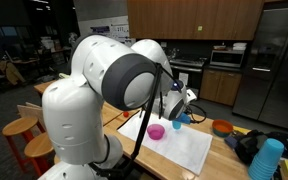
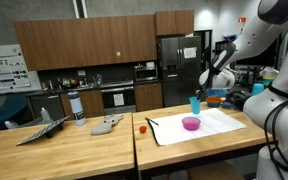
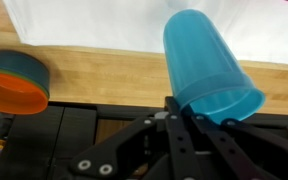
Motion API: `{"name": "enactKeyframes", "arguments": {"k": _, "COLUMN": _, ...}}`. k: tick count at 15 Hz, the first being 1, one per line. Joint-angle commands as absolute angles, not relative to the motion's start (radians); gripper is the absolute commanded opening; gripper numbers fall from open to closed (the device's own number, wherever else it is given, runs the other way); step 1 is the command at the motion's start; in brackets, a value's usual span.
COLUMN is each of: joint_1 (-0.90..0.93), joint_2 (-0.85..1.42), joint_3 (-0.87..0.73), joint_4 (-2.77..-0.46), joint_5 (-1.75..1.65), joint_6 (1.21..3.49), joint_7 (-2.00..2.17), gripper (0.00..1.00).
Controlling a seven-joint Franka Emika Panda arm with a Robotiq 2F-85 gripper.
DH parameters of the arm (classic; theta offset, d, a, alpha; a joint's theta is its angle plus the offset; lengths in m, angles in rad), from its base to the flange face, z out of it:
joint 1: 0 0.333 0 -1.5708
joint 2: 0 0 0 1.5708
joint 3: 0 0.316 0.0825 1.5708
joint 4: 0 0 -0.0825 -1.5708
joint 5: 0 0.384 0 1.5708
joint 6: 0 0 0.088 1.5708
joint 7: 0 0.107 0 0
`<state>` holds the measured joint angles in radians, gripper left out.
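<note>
Blue cup (image 3: 209,62) is pinched at its rim by the gripper (image 3: 189,118), jaws pressed together on the cup wall, cup tilted in the wrist view. In an exterior view it's at the far edge of the white sheet (image 2: 216,121), just beyond the pink bowl (image 2: 191,123). Orange bowl (image 3: 14,85) is left of it in the wrist view, on the wooden counter (image 3: 104,68).

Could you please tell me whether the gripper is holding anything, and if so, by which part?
The gripper is shut on the blue cup, pinching its wall at the rim of the open end.
</note>
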<state>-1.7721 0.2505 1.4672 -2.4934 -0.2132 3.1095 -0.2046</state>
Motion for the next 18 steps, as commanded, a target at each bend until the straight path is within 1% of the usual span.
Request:
{"name": "enactKeyframes", "arguments": {"k": 1, "joint_1": -1.757, "joint_2": 0.187, "joint_3": 1.431, "joint_4": -2.497, "joint_5": -0.200, "joint_6": 3.113, "joint_7": -0.181, "gripper": 0.01}}
{"name": "enactKeyframes", "arguments": {"k": 8, "joint_1": -1.755, "joint_2": 0.224, "joint_3": 1.380, "joint_4": -2.501, "joint_5": -0.178, "joint_6": 3.124, "joint_7": -0.142, "gripper": 0.01}}
{"name": "enactKeyframes", "arguments": {"k": 10, "joint_1": -1.764, "joint_2": 0.230, "joint_3": 1.387, "joint_4": -2.500, "joint_5": -0.189, "joint_6": 3.109, "joint_7": -0.135, "gripper": 0.01}}
{"name": "enactKeyframes", "arguments": {"k": 11, "joint_1": -1.764, "joint_2": 0.230, "joint_3": 1.387, "joint_4": -2.500, "joint_5": -0.189, "joint_6": 3.109, "joint_7": -0.135, "gripper": 0.05}}
{"name": "enactKeyframes", "arguments": {"k": 18, "joint_1": -1.764, "joint_2": 0.230, "joint_3": 1.387, "joint_4": -2.500, "joint_5": -0.189, "joint_6": 3.109, "joint_7": -0.135, "gripper": 0.05}}
